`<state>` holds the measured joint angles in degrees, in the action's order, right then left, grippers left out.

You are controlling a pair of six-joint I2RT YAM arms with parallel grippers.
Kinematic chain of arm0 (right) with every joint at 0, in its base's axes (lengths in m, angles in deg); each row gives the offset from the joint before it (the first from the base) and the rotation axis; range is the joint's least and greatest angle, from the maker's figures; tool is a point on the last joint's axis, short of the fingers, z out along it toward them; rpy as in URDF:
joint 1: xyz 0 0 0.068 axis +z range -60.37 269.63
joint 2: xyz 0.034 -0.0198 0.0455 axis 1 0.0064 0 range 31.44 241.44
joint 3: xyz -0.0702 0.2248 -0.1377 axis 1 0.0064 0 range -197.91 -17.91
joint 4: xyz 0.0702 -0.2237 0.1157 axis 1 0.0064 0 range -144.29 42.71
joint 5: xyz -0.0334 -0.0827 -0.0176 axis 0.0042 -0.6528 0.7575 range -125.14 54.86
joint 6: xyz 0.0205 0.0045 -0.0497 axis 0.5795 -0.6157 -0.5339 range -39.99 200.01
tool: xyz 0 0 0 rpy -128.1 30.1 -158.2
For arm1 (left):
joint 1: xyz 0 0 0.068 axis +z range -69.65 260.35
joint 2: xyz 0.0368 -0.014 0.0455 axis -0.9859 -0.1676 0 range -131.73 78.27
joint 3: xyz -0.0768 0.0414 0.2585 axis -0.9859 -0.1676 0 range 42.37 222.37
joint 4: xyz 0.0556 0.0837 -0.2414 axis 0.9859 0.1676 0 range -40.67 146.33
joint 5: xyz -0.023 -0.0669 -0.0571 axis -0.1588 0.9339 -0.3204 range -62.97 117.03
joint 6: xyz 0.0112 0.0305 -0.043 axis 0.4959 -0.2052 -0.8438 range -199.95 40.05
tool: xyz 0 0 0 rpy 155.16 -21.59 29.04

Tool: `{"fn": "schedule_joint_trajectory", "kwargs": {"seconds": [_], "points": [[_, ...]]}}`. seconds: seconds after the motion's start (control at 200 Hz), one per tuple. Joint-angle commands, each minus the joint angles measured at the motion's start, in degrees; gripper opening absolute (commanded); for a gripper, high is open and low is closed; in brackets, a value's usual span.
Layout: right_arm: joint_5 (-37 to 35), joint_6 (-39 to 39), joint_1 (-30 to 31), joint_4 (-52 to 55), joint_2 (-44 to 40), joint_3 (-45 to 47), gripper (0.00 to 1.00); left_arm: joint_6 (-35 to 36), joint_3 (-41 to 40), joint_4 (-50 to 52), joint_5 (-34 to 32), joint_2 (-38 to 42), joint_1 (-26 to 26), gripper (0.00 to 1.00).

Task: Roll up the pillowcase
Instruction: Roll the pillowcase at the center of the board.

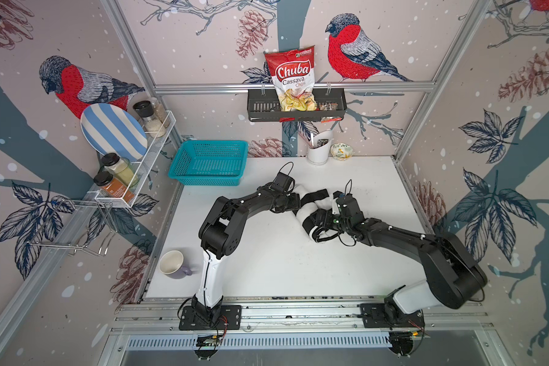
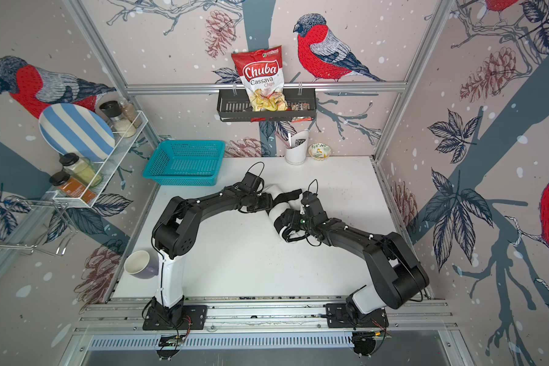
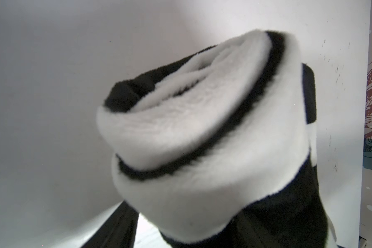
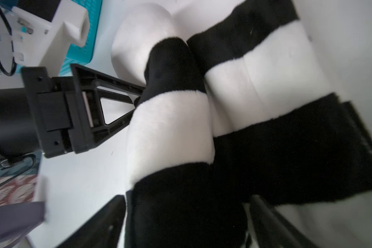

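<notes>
The pillowcase [image 1: 317, 202] [image 2: 282, 207] lies in the middle of the white table [image 1: 267, 253] as a thick black-and-white striped roll, with a flat part still unrolled on its right. My left gripper [image 1: 293, 201] [image 2: 265, 202] is at its far end. The left wrist view shows the roll's spiral end [image 3: 180, 120] standing between the spread jaws [image 3: 187, 234], with a strip of table showing beside one finger [image 3: 116, 227]. My right gripper [image 1: 320, 221] [image 2: 290, 221] straddles the near part of the roll. In the right wrist view its fingers [image 4: 95, 223] stand wide on either side of the striped fabric [image 4: 170, 128], gripper [image 4: 185, 225] open.
A teal basket [image 1: 208, 161] stands at the back left of the table. A white utensil holder [image 1: 319, 150] and a small bowl [image 1: 341, 151] are at the back. A mug [image 1: 173, 264] sits at the left edge. A wire rack with a striped plate [image 1: 113, 131] hangs left.
</notes>
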<state>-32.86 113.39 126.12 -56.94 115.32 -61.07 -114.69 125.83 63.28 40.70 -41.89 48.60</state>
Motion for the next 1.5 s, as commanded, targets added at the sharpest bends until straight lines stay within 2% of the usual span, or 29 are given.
{"fn": "schedule_joint_trajectory", "kwargs": {"seconds": [0.0, 0.1, 0.2, 0.32, 0.465, 0.545, 0.64, 0.7, 0.745, 0.911, 1.031, 1.161, 1.311, 1.386, 1.496], "points": [[-28.1, -5.6, 7.8, 13.3, -1.0, -4.5, 1.00, 0.0, -0.5, 1.4, 0.1, -0.3, -0.5, 0.67], [-39.4, -10.4, 15.5, 15.5, 2.7, -9.1, 1.00, 0.0, -0.7, 1.4, 0.0, -0.2, -0.5, 0.67], [-45.5, -15.1, 21.4, 17.3, 10.1, -13.6, 0.98, -0.1, -0.8, 1.3, 0.0, -0.1, -0.4, 0.67], [-49.3, -18.5, 25.9, 17.7, 18.1, -16.7, 0.94, -0.1, -0.9, 1.4, -0.2, 0.0, -0.4, 0.67], [-49.2, -18.5, 26.4, 17.8, 23.3, -17.4, 0.85, -0.1, -1.1, 1.6, -0.4, 0.4, -0.5, 0.67], [-48.7, -18.4, 26.5, 18.2, 25.0, -17.4, 0.66, -0.1, -1.4, 1.4, -0.6, 0.8, -0.3, 0.67], [-47.2, -17.7, 26.6, 18.8, 26.3, -17.7, 0.30, 0.0, -1.6, 1.7, -0.7, 1.2, -0.4, 0.67], [-45.4, -16.6, 26.9, 19.4, 26.4, -18.2, 0.15, 0.0, -1.7, 1.7, -1.1, 1.8, -0.2, 0.67], [-43.9, -15.6, 27.2, 19.6, 26.3, -18.7, 0.00, 0.2, -1.7, 2.0, -1.4, 2.4, -0.1, 0.67], [-35.1, -10.2, 27.2, 19.1, 23.8, -19.9, 0.00, 1.1, -1.7, 3.1, -2.4, 6.0, 1.5, 0.69], [-27.5, -6.5, 24.8, 16.2, 20.4, -18.3, 0.00, 1.8, -2.1, 4.3, -3.3, 9.6, 2.9, 0.73], [-16.2, -3.3, 18.5, 10.5, 15.1, -13.0, 0.00, 1.6, -3.4, 3.6, -3.5, 13.0, 4.1, 0.74], [-2.9, 0.4, 9.2, 2.9, 9.3, -5.7, 0.00, 0.7, -4.0, 2.8, -2.8, 13.3, 4.1, 0.74], [-1.6, -0.4, 6.9, 2.8, 8.4, -4.8, 0.00, 0.2, -4.4, 2.3, -2.2, 12.9, 4.0, 0.74], [-6.8, -4.4, 8.8, 7.9, 10.4, -8.6, 0.00, -0.4, -5.2, 0.7, -1.1, 12.1, 3.7, 0.75]]}}
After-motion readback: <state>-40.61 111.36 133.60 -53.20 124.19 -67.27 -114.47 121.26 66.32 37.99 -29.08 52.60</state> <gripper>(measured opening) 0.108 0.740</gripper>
